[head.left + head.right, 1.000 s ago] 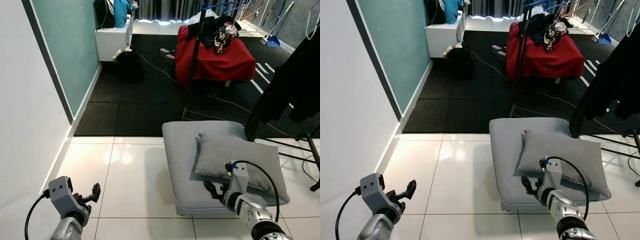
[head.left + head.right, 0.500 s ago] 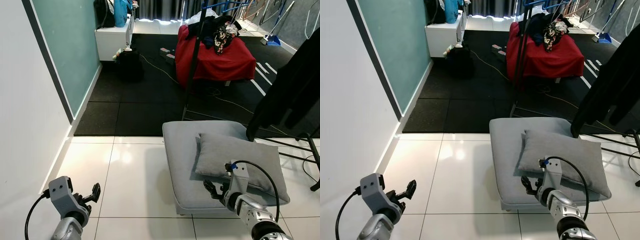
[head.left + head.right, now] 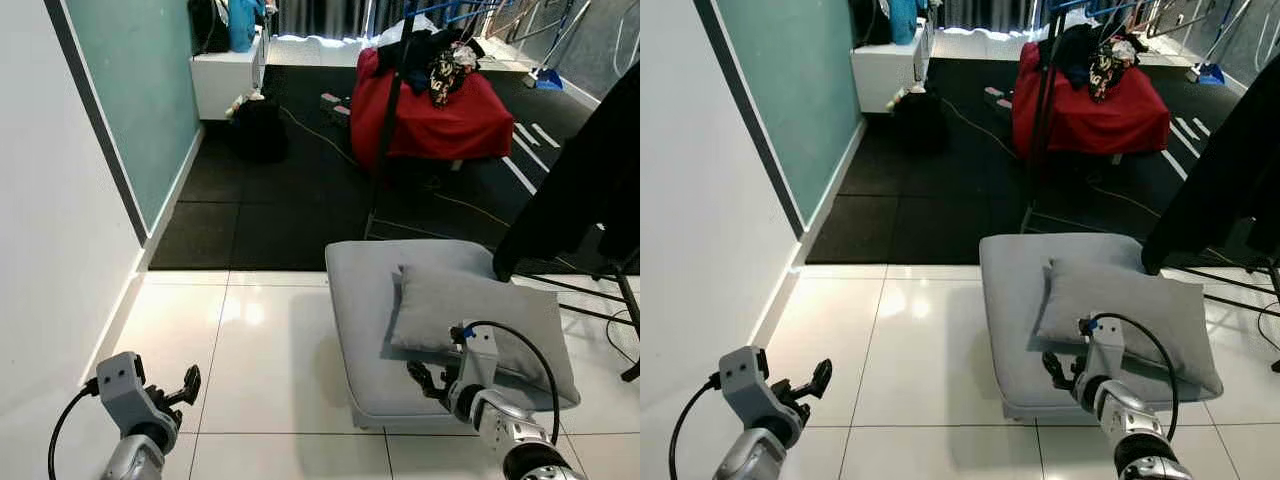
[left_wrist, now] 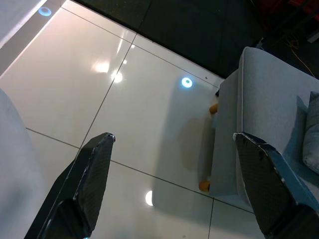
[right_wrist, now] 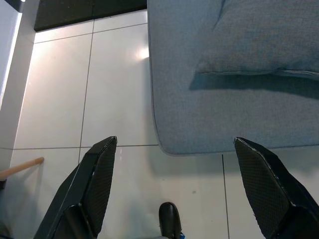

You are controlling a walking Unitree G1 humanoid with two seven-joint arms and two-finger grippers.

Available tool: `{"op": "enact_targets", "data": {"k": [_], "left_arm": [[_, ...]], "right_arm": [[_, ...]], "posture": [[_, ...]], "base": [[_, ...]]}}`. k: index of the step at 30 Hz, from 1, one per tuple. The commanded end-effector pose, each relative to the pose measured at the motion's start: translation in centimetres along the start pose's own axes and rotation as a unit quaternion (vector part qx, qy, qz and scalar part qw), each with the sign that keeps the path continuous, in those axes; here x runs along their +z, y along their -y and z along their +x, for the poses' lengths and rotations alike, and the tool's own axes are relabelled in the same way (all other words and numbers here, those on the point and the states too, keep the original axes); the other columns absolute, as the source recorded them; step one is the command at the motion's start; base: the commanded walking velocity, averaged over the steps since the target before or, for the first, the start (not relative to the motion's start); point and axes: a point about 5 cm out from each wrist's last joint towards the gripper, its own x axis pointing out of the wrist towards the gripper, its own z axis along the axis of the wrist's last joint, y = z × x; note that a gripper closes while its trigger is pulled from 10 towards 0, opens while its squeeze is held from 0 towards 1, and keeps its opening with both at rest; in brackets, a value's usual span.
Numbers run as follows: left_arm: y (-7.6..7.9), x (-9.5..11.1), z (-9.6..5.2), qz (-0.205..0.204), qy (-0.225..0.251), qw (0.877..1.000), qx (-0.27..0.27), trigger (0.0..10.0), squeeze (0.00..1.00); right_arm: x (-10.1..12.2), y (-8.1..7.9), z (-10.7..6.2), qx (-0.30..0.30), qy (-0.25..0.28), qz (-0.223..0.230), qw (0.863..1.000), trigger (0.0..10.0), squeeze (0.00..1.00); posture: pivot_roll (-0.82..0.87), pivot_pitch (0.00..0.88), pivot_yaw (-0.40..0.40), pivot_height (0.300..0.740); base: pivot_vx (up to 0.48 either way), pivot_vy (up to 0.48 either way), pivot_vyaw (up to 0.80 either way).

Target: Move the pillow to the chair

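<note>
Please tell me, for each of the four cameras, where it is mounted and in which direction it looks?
Left eye and right eye views: head stereo pair, looking forward and down at the grey pillow on the low grey chair; left gripper and right gripper show.
Left wrist view: looks along open black fingers at the white floor tiles and chair.
Right wrist view: along open fingers at chair and pillow.
All views share the chair and pillow.

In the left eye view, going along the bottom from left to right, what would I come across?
left gripper → bare white floor tiles → grey seat cushion → right gripper, at the cushion's front edge → grey pillow
</note>
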Motion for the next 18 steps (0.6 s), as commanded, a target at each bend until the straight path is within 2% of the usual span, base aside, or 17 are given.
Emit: {"op": "enact_targets", "data": {"k": [1,18], "left_arm": [[-0.24,-0.01,-0.22,-0.004,0.001,1.000,0.004,10.0,0.00],[-0.03,-0.05,-0.06,-0.005,0.000,1.000,0.002,10.0,0.00]], "right_arm": [[-0.08,0.18,-0.13,-0.001,0.002,0.007,1.000,10.0,0.00],[0.00,0.19,-0.10,-0.001,0.000,0.005,1.000,10.0,0.00]], "posture": [[-0.10,0.077,-0.032,0.740],[-0.09,0.068,-0.038,0.740]], "base": [[0.000,0.000,0.00],[0.000,0.000,0.00]]}}
